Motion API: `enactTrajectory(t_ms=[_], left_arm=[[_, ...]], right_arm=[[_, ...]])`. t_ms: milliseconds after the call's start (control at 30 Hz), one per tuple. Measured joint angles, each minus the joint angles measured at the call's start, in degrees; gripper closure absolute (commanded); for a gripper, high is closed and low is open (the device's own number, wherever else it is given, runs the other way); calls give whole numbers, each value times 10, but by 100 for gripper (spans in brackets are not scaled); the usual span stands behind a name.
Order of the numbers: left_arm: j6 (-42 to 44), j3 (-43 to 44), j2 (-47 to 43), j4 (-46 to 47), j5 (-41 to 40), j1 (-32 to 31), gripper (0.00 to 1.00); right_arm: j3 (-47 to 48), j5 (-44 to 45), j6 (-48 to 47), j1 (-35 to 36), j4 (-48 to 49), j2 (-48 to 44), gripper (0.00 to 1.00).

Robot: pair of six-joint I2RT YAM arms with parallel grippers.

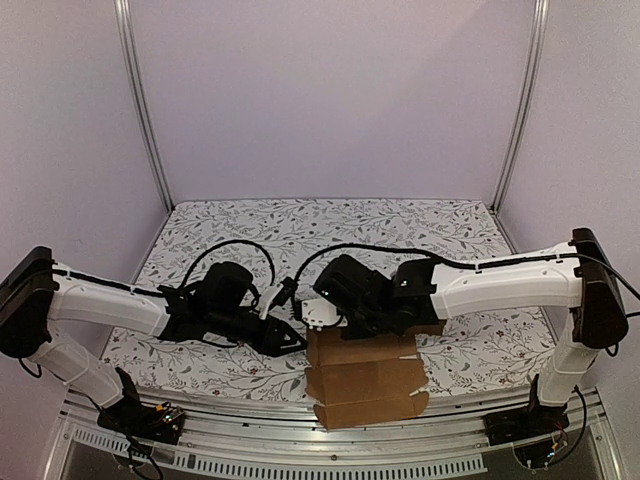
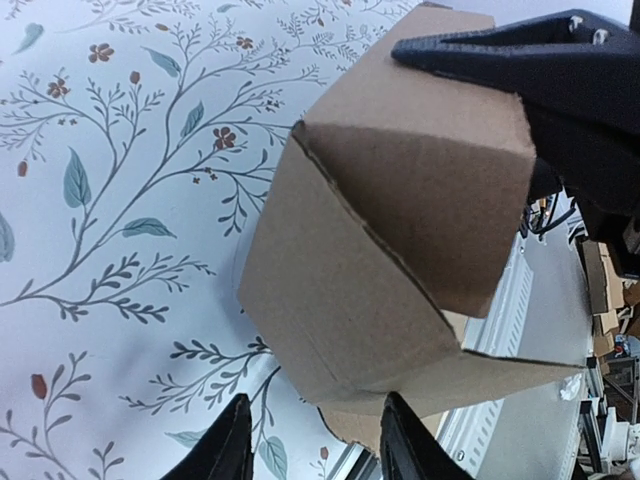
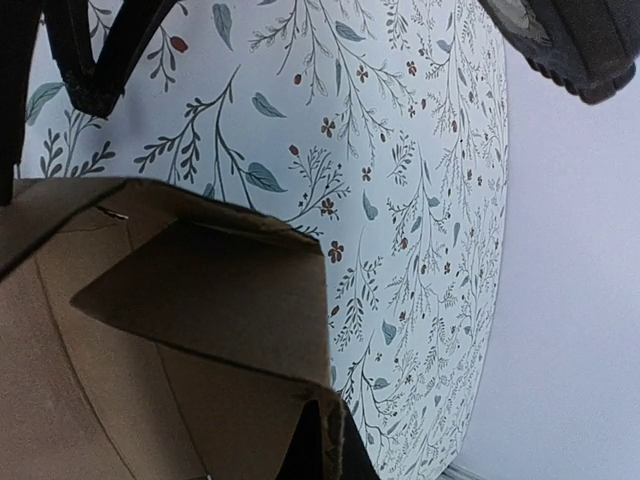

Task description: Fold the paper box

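At the table's (image 1: 300,225) six o'clock edge sat the half-formed paper box (image 1: 365,380). At its nine o'clock, the left gripper (image 2: 315,445) gaped halfway, clasping nothing. The right gripper (image 3: 325,445), pinched shut on a wall, hid its far edge.

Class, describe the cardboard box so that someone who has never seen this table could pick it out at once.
Start from the table with the flowered cloth and go to the middle of its near edge. There sits the paper box, the only plain brown, creased cardboard thing against the leafy pattern.
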Motion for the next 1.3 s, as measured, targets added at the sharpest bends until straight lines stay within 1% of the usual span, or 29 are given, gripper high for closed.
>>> enactTrajectory(t_ms=[433, 700, 967, 1167, 1300], left_arm=[[14, 0, 0, -2, -28, 0, 57], [28, 0, 0, -18, -82, -1, 56], [36, 0, 0, -25, -121, -1, 56], [42, 0, 8, -17, -124, -1, 50], [47, -1, 14, -11, -125, -1, 45]], right_arm=[[-40, 103, -49, 28, 127, -6, 100], [-59, 137, -72, 37, 191, 4, 100], [-63, 148, -80, 42, 216, 25, 100], [-64, 148, -80, 42, 226, 37, 100], [-65, 150, -78, 42, 234, 49, 100]])
